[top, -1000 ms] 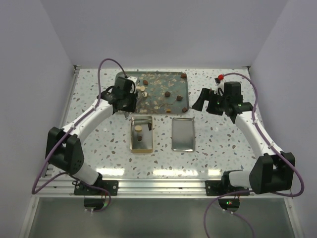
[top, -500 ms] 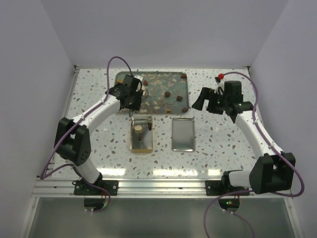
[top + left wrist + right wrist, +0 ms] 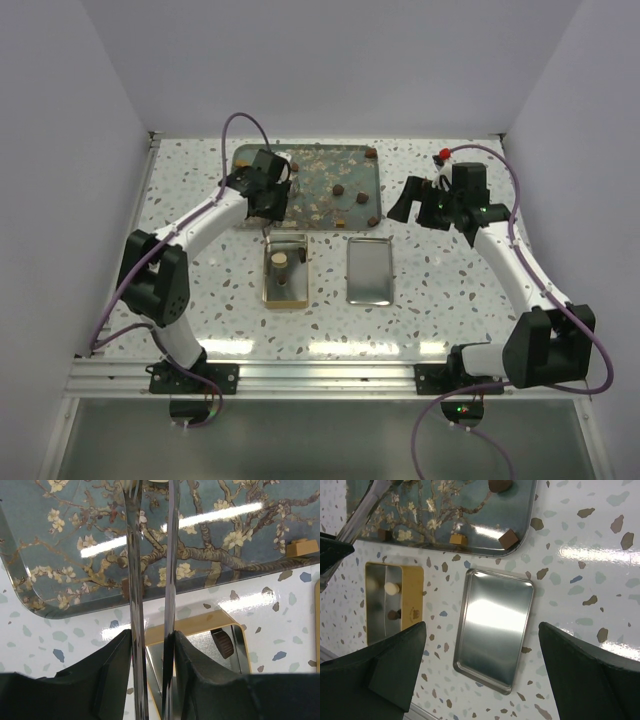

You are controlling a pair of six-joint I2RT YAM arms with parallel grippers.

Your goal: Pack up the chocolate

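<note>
Chocolate pieces point(image 3: 339, 189) on the tray point(image 3: 380, 180) and in the gold tin point(image 3: 285, 296)
Dark pieces lie scattered on the tray; one cream and two dark pieces sit in the tin, beside the silver lid point(image 3: 370, 272). The left gripper point(image 3: 152, 642) clamps metal tongs point(image 3: 132, 580) over the tray, tips seemingly out of frame. The right gripper point(image 3: 482, 630) is spread wide, holding nothing

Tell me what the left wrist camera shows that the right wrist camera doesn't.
Only left wrist: the left end effector gripping the metal tongs, both blades between its fingers. Only right wrist: the silver lid, the cream-white chocolate in the gold tin, the open right end effector. Both: the blossom-patterned tray, the gold tin, the dark chocolate inside it, the tongs.
</note>
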